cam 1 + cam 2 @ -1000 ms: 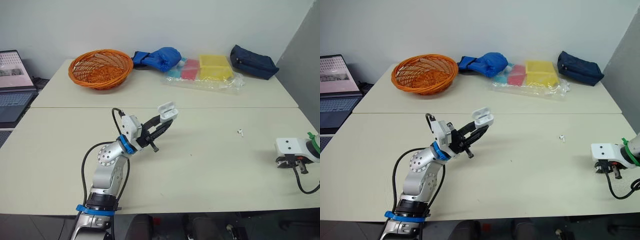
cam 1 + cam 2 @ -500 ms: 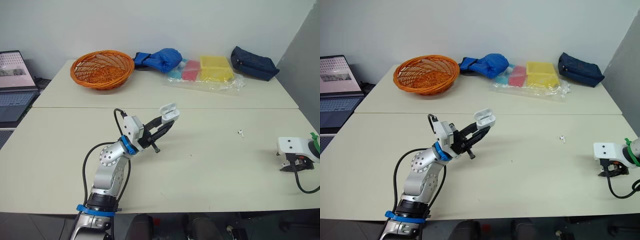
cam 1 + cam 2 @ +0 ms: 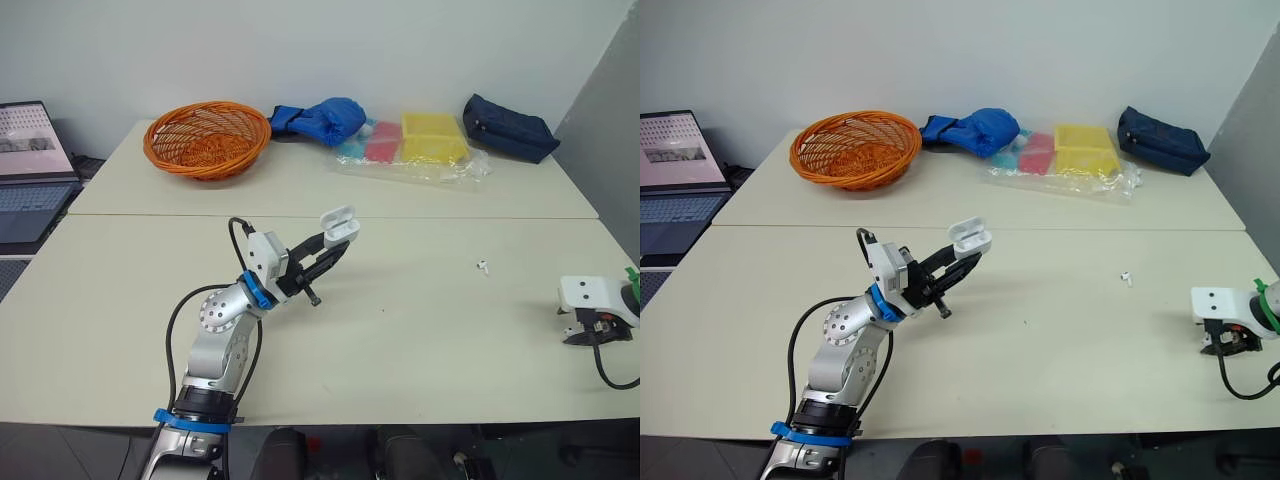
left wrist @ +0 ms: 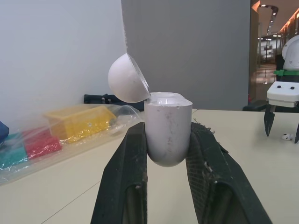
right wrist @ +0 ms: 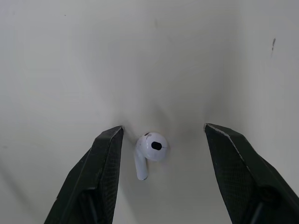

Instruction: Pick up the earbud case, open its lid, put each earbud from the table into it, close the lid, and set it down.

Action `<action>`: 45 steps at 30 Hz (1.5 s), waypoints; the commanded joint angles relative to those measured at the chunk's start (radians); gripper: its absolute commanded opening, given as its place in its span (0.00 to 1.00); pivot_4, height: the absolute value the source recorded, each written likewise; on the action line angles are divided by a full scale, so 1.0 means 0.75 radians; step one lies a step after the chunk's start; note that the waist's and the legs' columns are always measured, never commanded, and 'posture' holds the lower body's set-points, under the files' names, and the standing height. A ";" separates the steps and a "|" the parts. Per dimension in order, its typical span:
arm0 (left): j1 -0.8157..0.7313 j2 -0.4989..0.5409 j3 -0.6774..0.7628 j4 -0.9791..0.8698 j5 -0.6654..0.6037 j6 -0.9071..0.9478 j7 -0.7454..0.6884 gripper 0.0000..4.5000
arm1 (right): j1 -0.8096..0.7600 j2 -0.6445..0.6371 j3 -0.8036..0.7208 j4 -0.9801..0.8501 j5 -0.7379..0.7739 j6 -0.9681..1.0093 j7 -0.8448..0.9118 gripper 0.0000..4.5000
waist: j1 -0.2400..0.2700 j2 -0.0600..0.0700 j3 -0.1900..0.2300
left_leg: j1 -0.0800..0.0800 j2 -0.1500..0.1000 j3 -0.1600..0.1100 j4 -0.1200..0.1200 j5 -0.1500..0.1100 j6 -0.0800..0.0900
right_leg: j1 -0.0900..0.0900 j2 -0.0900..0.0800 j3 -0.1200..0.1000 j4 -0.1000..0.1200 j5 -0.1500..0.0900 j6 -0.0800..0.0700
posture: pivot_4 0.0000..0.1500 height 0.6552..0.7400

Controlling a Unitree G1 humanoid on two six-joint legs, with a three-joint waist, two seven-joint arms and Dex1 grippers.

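Pinching the case (image 4: 168, 126) now, the left claw (image 3: 325, 250) has both black fingers pressed on its flanks, holding it up off the counter (image 3: 420, 330) near the middle. The case stands upright in the grip, rounded base down between the fingers, long axis in line with them, mouth facing up and away from the robot. Its lid is swung open, tipped back on the hinge. Whether anything sits in the wells, can't tell.

Over to the right claw (image 5: 163, 133): spread wide, low over the counter's right edge, with an earbud (image 5: 152, 148) lying flat between the fingers, closer to one, touching neither.

Second earbud (image 3: 482, 267) lies alone between the two claws.

On the far counter there's an orange basket (image 3: 207, 137), a blue bundle (image 3: 320, 117), a clear bag (image 3: 410, 150) with yellow, red and teal packs inside, and a navy pouch (image 3: 508, 125).
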 commanded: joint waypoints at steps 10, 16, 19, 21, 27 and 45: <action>0.000 -0.002 -0.013 -0.054 -0.008 -0.015 0.004 0.17 | 0.003 0.015 -0.016 0.011 -0.015 0.081 0.012 0.09 | -0.001 0.000 0.000 | 0.007 0.000 0.001 0.000 0.000 0.000 | 0.005 -0.002 0.005 -0.002 -0.002 -0.003 | 1.00 1.00; 0.002 0.000 -0.014 -0.051 -0.010 -0.016 -0.002 0.17 | 0.023 0.003 -0.023 -0.008 -0.011 0.073 0.024 0.09 | -0.001 0.000 0.000 | 0.007 0.000 0.000 -0.001 0.000 0.000 | 0.005 -0.002 0.004 -0.002 -0.002 -0.003 | 1.00 1.00; 0.000 0.000 -0.016 -0.046 -0.010 -0.019 -0.004 0.17 | 0.035 0.002 -0.037 -0.023 0.006 0.082 0.041 0.09 | -0.001 0.000 0.000 | 0.007 0.000 0.000 -0.001 0.000 0.000 | 0.005 -0.001 0.004 -0.002 -0.001 -0.001 | 1.00 1.00; -0.001 0.000 -0.017 -0.045 -0.011 -0.020 -0.005 0.17 | 0.040 0.004 -0.047 -0.035 0.012 0.096 0.048 0.09 | -0.001 0.000 0.000 | 0.007 0.000 0.000 -0.001 0.000 0.000 | 0.005 -0.001 0.004 -0.002 -0.001 -0.001 | 1.00 1.00; 0.001 0.005 -0.016 -0.040 -0.011 -0.027 -0.012 0.17 | 0.042 0.028 -0.134 -0.210 0.153 0.259 0.108 0.09 | -0.005 0.000 0.000 | 0.007 0.000 0.000 -0.002 0.000 0.000 | 0.005 -0.001 0.004 -0.002 -0.001 -0.001 | 1.00 1.00; -0.115 -0.122 -0.045 0.151 0.041 -0.123 0.043 0.17 | -0.314 1.124 -0.761 -1.533 1.223 1.908 -1.035 0.09 | 0.004 0.000 0.000 | -0.011 0.002 -0.008 -0.002 0.000 0.000 | -0.007 0.000 -0.002 -0.001 0.000 0.001 | 1.00 1.00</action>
